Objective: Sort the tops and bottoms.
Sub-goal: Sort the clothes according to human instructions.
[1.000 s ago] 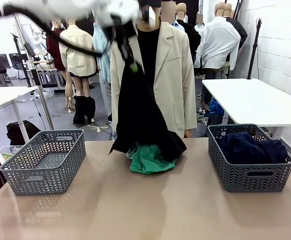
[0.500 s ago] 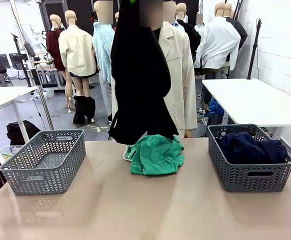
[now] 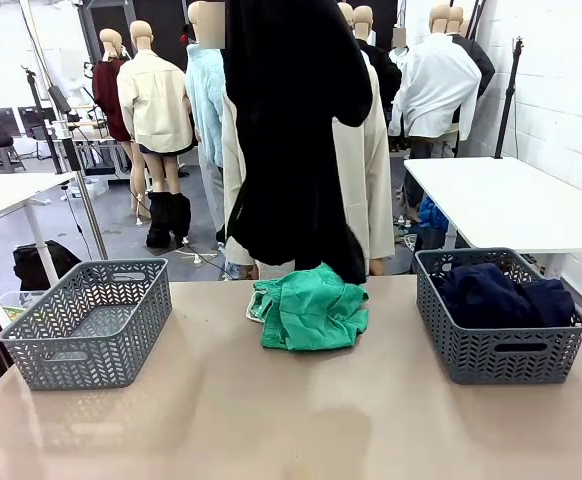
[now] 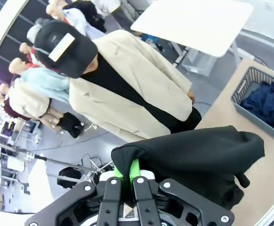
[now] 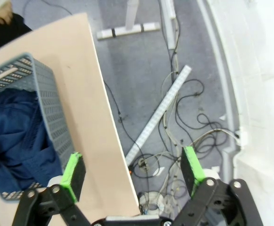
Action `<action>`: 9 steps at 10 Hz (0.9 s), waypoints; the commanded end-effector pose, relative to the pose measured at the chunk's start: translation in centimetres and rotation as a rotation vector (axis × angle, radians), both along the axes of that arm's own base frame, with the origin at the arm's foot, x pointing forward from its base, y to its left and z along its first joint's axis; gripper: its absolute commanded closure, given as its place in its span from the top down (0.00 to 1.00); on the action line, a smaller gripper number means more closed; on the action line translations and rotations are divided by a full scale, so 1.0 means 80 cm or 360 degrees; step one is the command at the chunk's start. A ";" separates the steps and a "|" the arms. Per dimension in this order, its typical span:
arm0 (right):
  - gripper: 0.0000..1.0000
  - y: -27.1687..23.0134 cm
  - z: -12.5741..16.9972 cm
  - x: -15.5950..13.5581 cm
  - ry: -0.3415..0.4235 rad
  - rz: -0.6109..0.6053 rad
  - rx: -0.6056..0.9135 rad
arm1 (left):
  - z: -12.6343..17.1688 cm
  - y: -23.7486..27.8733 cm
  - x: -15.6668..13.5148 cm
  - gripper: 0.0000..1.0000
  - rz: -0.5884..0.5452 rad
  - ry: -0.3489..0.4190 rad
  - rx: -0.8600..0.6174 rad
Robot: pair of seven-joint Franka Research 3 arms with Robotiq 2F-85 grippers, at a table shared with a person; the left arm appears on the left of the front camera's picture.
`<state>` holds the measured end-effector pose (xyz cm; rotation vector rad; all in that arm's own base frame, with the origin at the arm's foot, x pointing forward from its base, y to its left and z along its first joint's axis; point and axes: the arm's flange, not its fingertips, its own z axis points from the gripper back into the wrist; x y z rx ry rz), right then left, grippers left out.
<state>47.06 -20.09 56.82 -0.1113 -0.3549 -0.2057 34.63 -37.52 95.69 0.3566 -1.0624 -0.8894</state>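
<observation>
Cloth point(image 4: 193, 155), black and floppy, is pinched tight in your left gripper point(image 4: 129, 168) and hangs down from it. Far below that gripper, near the cloth's bottom edge, the green shorts point(image 3: 309, 308) lie in a heap on the table point(image 3: 271, 420). Your right gripper point(image 5: 132, 157) has its jaws wide apart and holds nothing. Below it, off to one side, sits a grey basket point(image 5: 43, 94) with dark blue clothes point(image 5: 10, 132) inside.

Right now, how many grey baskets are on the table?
2. The left basket sits at the left end of the table; the right basket, at the right end, holds dark blue clothes. No others seem hidden.
</observation>
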 end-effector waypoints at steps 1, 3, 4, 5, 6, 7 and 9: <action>1.00 0.001 0.000 -0.001 0.0008 0.0015 -0.0021 | -0.010 -0.007 0.012 0.00 -0.0046 0.0019 0.0052; 1.00 0.001 0.000 -0.001 0.0008 0.0015 -0.0021 | -0.010 -0.007 0.012 0.00 -0.0046 0.0019 0.0052; 1.00 0.001 0.000 -0.001 0.0008 0.0015 -0.0021 | -0.010 -0.007 0.012 0.00 -0.0046 0.0019 0.0052; 1.00 0.001 0.000 -0.001 0.0008 0.0015 -0.0021 | -0.010 -0.007 0.012 0.00 -0.0046 0.0019 0.0052; 1.00 0.001 0.000 -0.001 0.0008 0.0015 -0.0021 | -0.010 -0.007 0.012 0.00 -0.0046 0.0019 0.0052; 1.00 0.001 0.000 -0.001 0.0008 0.0015 -0.0021 | -0.010 -0.007 0.012 0.00 -0.0046 0.0019 0.0052; 1.00 0.001 0.000 -0.001 0.0008 0.0015 -0.0021 | -0.010 -0.007 0.012 0.00 -0.0046 0.0019 0.0052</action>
